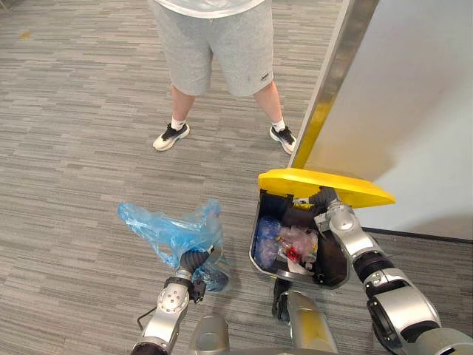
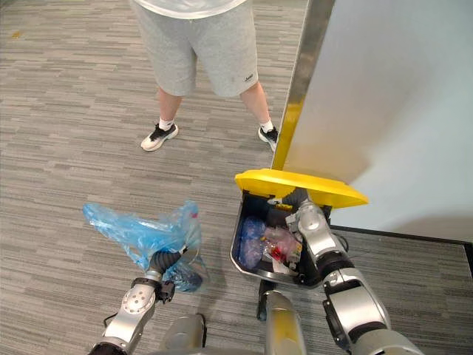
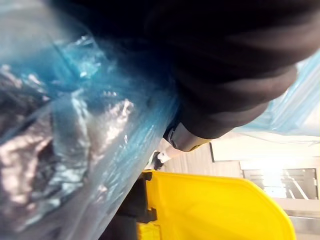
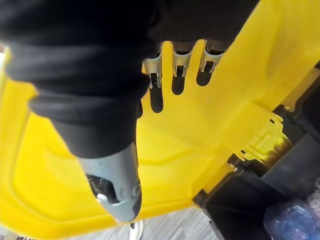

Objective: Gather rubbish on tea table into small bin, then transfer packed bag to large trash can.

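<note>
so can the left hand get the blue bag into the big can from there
Probably yes. The right hand holds the yellow lid up with straight fingers, so the large trash can stands open beside the blue bag at the left hand. Rubbish already inside may leave little room.

Grey striped carpet floor point(image 1: 74, 111) is seen throughout. A black large trash can point(image 1: 336, 272) is stood on it, with yellow lid point(image 1: 325, 185) raised, just beside a grey partition point(image 1: 399, 111) with a metal edge. Further out, a person's two shoes point(image 1: 171, 136) are planted well apart, and a small yellowish scrap point(image 1: 26, 34), not identifiable, is seen far off.
</note>
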Robot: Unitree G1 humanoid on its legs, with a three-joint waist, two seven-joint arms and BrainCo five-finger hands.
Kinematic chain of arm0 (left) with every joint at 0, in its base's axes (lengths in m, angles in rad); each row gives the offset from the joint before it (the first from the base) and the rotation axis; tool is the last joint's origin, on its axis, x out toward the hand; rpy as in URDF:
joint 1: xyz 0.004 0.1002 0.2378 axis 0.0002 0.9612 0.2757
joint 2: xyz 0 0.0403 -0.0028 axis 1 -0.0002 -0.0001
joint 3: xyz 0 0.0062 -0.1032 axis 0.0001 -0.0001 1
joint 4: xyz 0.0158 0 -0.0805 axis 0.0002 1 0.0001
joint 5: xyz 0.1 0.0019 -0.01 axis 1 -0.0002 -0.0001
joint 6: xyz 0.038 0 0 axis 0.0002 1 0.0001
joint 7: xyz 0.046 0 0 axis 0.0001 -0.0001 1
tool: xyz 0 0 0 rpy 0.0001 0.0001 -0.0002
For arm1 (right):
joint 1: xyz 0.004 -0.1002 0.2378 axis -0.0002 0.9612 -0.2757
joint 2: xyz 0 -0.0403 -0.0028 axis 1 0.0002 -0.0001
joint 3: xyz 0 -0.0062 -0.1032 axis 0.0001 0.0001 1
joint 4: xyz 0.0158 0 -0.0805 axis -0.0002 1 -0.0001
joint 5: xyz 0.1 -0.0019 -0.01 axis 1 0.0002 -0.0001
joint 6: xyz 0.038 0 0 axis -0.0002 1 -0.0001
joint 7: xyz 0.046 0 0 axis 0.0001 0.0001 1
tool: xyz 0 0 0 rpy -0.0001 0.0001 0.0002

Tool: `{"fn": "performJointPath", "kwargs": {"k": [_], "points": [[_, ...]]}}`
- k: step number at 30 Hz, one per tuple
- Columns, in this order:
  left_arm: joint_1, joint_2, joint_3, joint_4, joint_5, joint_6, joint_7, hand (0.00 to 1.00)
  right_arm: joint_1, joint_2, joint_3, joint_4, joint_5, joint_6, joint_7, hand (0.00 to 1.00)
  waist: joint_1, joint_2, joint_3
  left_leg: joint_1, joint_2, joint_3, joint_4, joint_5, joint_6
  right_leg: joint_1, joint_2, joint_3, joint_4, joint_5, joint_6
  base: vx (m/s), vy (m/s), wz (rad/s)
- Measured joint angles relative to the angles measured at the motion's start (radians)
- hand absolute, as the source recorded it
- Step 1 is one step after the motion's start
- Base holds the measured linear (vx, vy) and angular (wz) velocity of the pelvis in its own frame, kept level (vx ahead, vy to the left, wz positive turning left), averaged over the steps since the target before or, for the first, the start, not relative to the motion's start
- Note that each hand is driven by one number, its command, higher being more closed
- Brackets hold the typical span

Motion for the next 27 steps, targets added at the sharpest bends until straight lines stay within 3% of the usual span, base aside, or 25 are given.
{"fn": "performJointPath", "kwargs": {"k": [9,15,22,27], "points": [[0.003,0.0,-0.103,-0.108,-0.048,-0.012,-0.022,1.0,-0.046,-0.045,-0.007,0.011,0.034,0.01,0.001,0.0,-0.006,-0.002,0.003,0.001,-0.014,0.024,0.01,-0.004,0.007,-0.02,-0.008,0.026,0.025,0.0,0.0,-0.02,-0.001,-0.07],[-0.075,-0.012,-0.199,-0.12,-0.047,-0.013,-0.021,1.0,-0.108,-0.063,-0.003,0.018,0.01,0.03,0.004,0.0,-0.013,-0.016,0.04,0.012,-0.032,0.049,0.014,-0.006,0.01,-0.034,-0.015,0.058,0.039,-0.001,0.002,-0.05,0.001,-0.13],[-0.245,-0.038,-0.281,-0.111,-0.046,-0.012,-0.009,1.0,-0.249,-0.091,0.005,0.04,-0.024,0.056,0.004,0.0,-0.039,-0.01,0.112,-0.028,-0.048,0.099,0.08,-0.027,0.029,-0.074,-0.017,0.109,0.049,0.033,0.003,-0.05,0.038,-0.2],[-0.482,-0.062,-0.3,0.05,-0.033,-0.007,0.04,1.0,-0.362,-0.105,0.028,0.034,-0.023,0.059,0.0,0.0,-0.087,-0.011,0.186,-0.107,-0.057,0.12,0.183,-0.058,0.045,-0.117,-0.019,0.134,0.05,0.068,0.011,-0.07,0.06,-0.12]]}}
